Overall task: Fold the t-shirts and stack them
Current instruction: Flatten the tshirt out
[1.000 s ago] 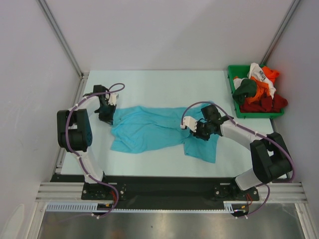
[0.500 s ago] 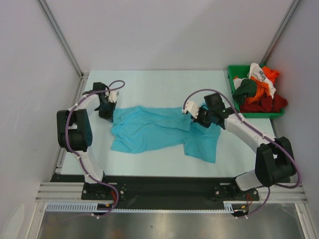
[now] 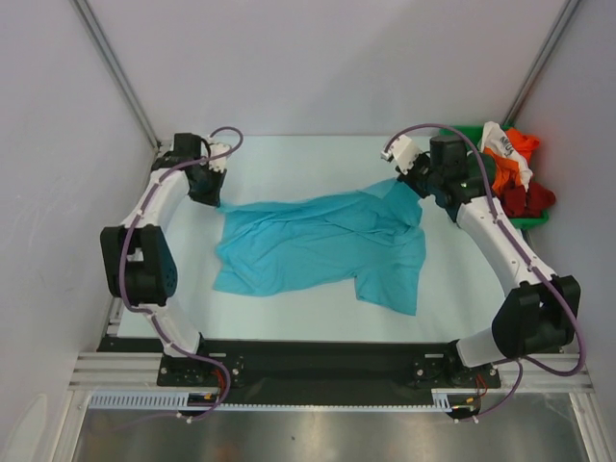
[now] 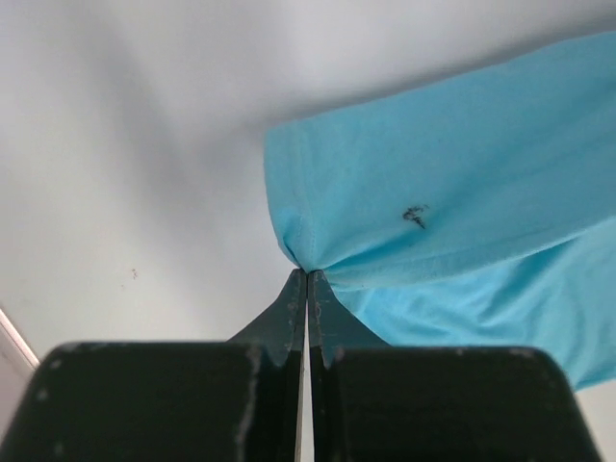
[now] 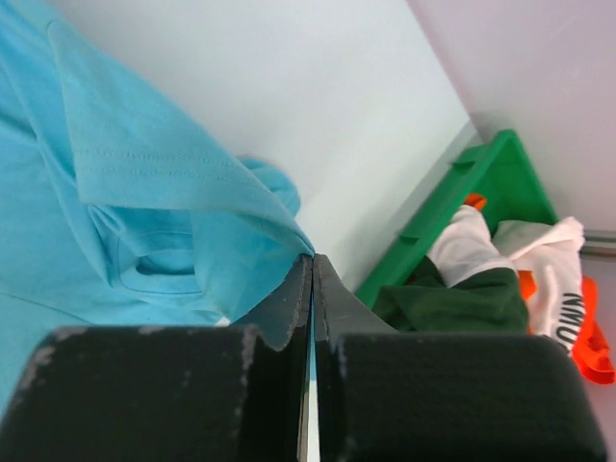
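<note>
1. Layout — the turquoise shirt (image 3: pixel 322 241) lies across the middle of the table (image 3: pixel 308 164), rumpled, with its far edge drawn out between the two grippers, one corner toward 10 o'clock and the other toward 2 o'clock.
2. The left gripper (image 3: pixel 207 190) sits at the shirt's 10 o'clock corner. In the left wrist view its jaws are pressed together on a bunched tip of the turquoise hem. From there the cloth fans away toward 2 o'clock and shows one small dark mark.
3. The right gripper (image 3: pixel 412 178) is at the shirt's 2 o'clock corner. In the right wrist view its jaws are likewise squeezed tight, pinching a point of the cloth. A fold with a stitched hem spreads from them toward 10 o'clock.
4. The near part of the shirt rests flat on the table, and one lobe reaches toward 5 o'clock, short of the table's near edge.
5. The green bin (image 5: pixel 481 183) stands at the table's 2 o'clock corner, just beyond the right gripper and partly hidden by that arm in the top view.
6. Inside the bin is a heap of shirts (image 3: pixel 508 168) — white, orange, red and dark green, jumbled and unfolded, well apart from the turquoise one.
</note>
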Robot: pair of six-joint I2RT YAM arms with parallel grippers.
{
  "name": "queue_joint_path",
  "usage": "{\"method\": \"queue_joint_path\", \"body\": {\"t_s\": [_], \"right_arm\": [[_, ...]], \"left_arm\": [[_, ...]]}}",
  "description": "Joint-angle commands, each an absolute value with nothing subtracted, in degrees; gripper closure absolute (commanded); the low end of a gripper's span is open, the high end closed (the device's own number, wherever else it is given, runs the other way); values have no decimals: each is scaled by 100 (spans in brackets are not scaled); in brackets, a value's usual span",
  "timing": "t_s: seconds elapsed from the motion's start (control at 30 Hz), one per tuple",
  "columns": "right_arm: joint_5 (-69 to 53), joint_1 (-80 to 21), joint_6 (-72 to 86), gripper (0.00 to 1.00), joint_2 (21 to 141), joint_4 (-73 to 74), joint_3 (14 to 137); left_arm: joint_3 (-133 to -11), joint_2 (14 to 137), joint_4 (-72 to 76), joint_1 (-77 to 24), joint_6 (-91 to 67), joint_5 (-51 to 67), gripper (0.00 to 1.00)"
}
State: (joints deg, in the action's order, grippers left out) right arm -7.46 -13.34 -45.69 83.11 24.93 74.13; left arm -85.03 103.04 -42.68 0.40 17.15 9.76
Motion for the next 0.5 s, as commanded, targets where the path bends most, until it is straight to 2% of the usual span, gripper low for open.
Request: {"method": "queue_joint_path", "body": {"t_s": [0.0, 0.27, 0.47], "right_arm": [[-510, -1310, -4641, 100, 7998, 2356, 7725], [-475, -1231, -4474, 100, 7296, 2478, 7453], [-632, -1187, -4122, 100, 6620, 2751, 7988]], "left_arm": [[-8912, 9835, -4788, -254, 1863, 1212, 99], [-8763, 8721, -4939, -869, 1968, 1020, 100], [-8859, 7894, -5194, -1327, 2355, 774, 100]]}}
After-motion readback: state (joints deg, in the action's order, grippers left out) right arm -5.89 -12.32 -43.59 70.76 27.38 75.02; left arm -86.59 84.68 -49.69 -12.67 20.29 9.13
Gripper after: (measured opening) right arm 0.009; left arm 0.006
